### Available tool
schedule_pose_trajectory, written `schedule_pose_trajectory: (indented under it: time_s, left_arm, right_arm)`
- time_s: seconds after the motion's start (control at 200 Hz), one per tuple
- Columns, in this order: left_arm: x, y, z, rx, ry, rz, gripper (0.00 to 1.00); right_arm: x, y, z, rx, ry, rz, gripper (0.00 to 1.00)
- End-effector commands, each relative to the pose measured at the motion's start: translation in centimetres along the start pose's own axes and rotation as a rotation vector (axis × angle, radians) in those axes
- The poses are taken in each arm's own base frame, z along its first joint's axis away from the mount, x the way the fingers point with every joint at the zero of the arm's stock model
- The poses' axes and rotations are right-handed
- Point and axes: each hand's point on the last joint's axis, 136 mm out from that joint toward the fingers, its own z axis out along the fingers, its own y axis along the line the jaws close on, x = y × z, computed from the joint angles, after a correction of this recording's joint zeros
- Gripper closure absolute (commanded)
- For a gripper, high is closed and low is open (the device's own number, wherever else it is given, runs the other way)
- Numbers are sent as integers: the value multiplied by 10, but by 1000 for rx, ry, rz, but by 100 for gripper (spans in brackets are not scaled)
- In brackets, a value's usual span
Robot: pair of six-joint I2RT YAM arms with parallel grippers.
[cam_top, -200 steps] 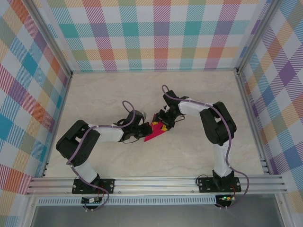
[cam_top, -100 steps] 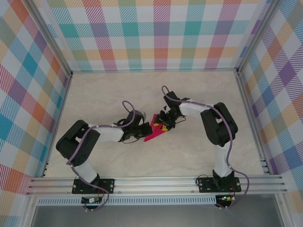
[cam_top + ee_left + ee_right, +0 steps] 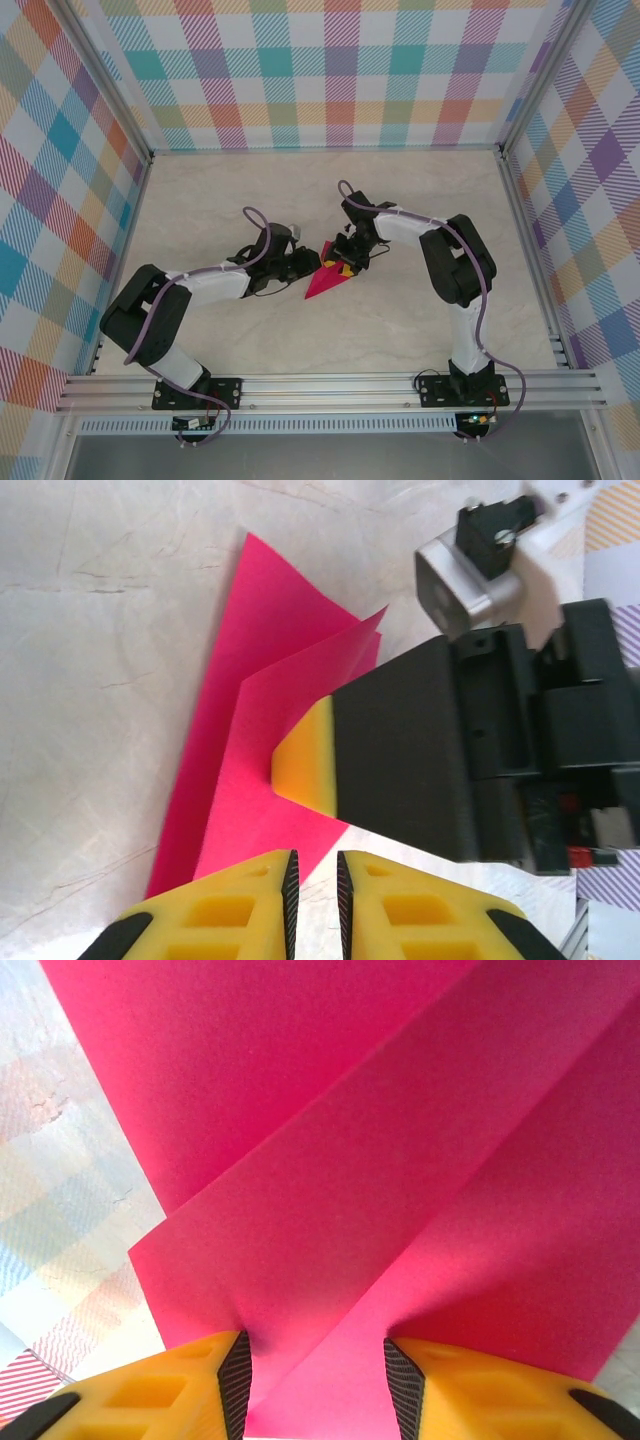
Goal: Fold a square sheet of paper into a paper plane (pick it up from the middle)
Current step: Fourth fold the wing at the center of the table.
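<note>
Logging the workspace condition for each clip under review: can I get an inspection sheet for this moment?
Surface: pale marbled table, no marks seen.
Job's things: magenta paper plane, partly folded, lying between the arms.
Clutter: nothing seen.
Grippers: left gripper, jaws slightly apart with nothing between them, raised above the paper's left edge; right gripper open, fingers astride a crease.
Cables: purple cables run along both arms, off the paper.
Surroundings: checked walls; aluminium rail at the near edge.

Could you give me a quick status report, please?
Left fingers barely apart, empty. Right fingers open, straddling the folded paper. Nothing in the way.
</note>
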Motion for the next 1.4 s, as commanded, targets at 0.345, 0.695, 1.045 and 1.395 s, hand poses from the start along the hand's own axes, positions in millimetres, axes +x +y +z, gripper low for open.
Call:
schedule_pose_trajectory:
  time_s: [0.345, 0.695, 1.045, 1.395]
  left_arm:
    - [5, 13, 21, -19, 50, -44, 91]
    - [9, 27, 36, -65, 78, -61, 95]
    - [18, 28, 34, -57, 119, -74, 95]
    - [22, 42, 33, -124, 129, -77, 95]
  right_arm:
    - [-1, -70, 36, 258, 25, 82, 57]
    - [-1, -70, 40, 281, 61, 74, 55]
    - [-3, -71, 45, 297, 82, 71, 52]
    - [-5, -60, 42, 255, 72, 53, 53]
